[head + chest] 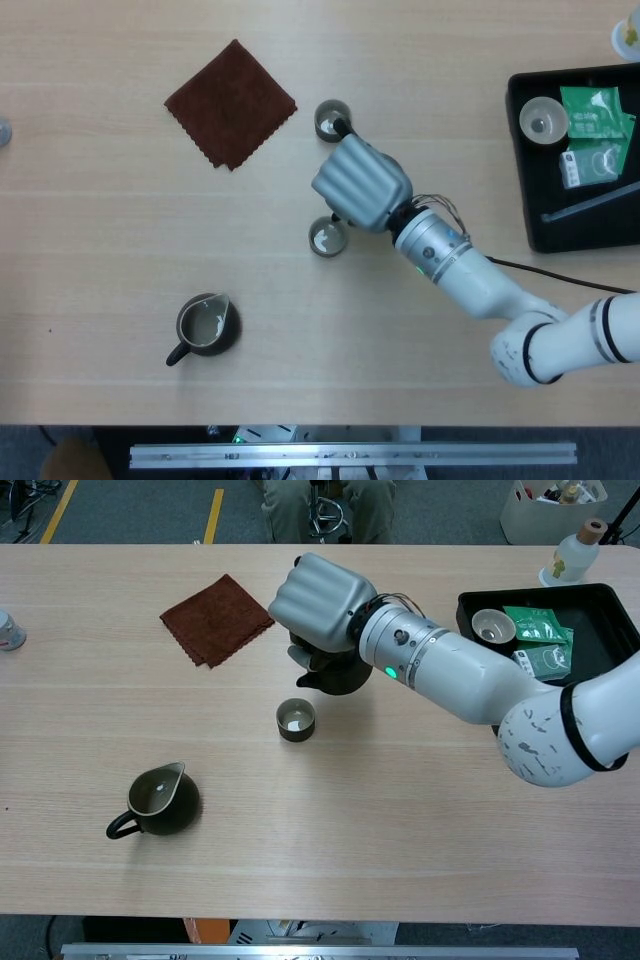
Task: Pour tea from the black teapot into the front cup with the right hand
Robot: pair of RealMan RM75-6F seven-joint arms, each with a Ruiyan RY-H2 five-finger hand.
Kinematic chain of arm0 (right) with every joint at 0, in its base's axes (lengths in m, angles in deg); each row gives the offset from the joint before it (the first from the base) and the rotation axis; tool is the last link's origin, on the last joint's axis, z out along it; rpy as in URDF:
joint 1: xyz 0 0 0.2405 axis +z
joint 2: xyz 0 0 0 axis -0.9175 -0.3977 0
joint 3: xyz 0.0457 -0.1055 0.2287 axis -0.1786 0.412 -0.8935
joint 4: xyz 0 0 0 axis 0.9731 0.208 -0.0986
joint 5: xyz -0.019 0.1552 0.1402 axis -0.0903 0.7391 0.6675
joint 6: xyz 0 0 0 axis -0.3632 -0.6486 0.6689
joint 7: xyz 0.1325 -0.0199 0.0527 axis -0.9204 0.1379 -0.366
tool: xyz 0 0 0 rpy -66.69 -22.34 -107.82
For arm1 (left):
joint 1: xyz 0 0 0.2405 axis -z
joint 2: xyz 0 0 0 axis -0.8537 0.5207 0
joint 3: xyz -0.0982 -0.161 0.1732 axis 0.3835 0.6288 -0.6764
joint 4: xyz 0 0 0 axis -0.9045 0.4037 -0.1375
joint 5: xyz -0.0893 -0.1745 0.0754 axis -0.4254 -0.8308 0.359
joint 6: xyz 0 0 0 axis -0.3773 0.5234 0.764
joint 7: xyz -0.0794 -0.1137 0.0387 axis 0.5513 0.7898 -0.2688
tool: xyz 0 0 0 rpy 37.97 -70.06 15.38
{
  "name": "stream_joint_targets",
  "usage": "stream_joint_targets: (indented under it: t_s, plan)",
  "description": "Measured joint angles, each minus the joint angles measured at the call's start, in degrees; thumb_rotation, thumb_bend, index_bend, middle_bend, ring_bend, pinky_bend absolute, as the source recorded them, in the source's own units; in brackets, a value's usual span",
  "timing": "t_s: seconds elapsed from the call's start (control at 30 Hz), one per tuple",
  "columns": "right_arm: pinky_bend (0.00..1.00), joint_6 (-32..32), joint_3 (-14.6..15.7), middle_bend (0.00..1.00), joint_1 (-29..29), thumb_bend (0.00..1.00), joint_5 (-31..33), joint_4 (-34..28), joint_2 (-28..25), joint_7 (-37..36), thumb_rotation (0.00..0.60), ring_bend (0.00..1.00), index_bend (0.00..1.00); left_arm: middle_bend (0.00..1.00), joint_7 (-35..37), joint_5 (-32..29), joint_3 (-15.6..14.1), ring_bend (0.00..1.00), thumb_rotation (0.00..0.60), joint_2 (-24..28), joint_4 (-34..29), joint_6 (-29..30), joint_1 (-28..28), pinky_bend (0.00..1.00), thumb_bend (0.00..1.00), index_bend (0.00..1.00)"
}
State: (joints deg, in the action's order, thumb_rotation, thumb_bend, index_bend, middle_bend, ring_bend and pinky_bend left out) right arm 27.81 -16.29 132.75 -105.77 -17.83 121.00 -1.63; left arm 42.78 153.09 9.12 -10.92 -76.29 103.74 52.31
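On the wooden worktop [420, 820], near its middle, the right hand [320, 602] gripped the black teapot [335, 677], fingers wrapped around the pot from above so that only its lower body and spout showed below the hand in the chest view. In the head view the right hand [360, 183] hid the teapot almost entirely. The spout pointed left, toward the front cup [296, 720], and sat above and just to the right of it; whether the pot touched the worktop could not be told. No stream of tea was visible.

The front cup [327, 238] stood upright, partly covered by the hand in the head view, with a pale bottom or a little liquid showing inside. The rear cup [331, 120] stood just beyond the hand's fingertips. A brown cloth [216, 619] lay flat to the left of the rear cup. A dark pitcher [156, 802] with a handle stood near the front left, well apart from the cups. A black tray [600, 600] at the right edge held a small bowl [493, 626] and green packets [543, 640].

The left hand was not in either view.
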Motion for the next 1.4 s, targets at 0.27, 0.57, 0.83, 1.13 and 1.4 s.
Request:
stream_joint_targets:
  t_s: [0.27,0.57,0.83,1.13,1.4]
  plan:
    - [0.3,0.14,0.63,0.91,1.03,0.43,0.08,1.51,1.73,2.59,0.354,0.8,0.95,0.23,0.43,-0.16,-0.04,0.18,0.6,-0.42,0.64,0.3,-0.42,0.15,0.39,0.22]
    - [0.3,0.2,0.94,0.91,2.06,0.43,0.31,2.29,3.03,4.9,0.357,0.8,0.95,0.23,0.83,-0.22,-0.04,0.18,0.6,-0.78,1.16,0.65,-0.83,0.15,0.39,0.22]
    - [0.3,-0.03,1.3,0.91,2.82,0.42,0.37,2.73,3.91,7.04,0.359,0.8,0.95,0.23,1.04,-0.14,0.02,0.18,0.6,-1.01,1.43,0.75,-0.95,0.15,0.39,0.22]
    - [0.3,-0.13,2.18,0.91,3.41,0.41,0.36,2.93,4.28,9.33,0.36,0.8,0.95,0.23,1.14,-0.12,0.06,0.18,0.6,-1.23,1.64,0.79,-1.08,0.15,0.39,0.22]
    - [0.3,-0.44,2.56,0.91,3.73,0.41,0.33,2.84,4.36,10.67,0.362,0.8,0.95,0.23,1.16,-0.17,0.06,0.18,0.6,-1.37,1.8,0.79,-1.21,0.15,0.39,0.22]
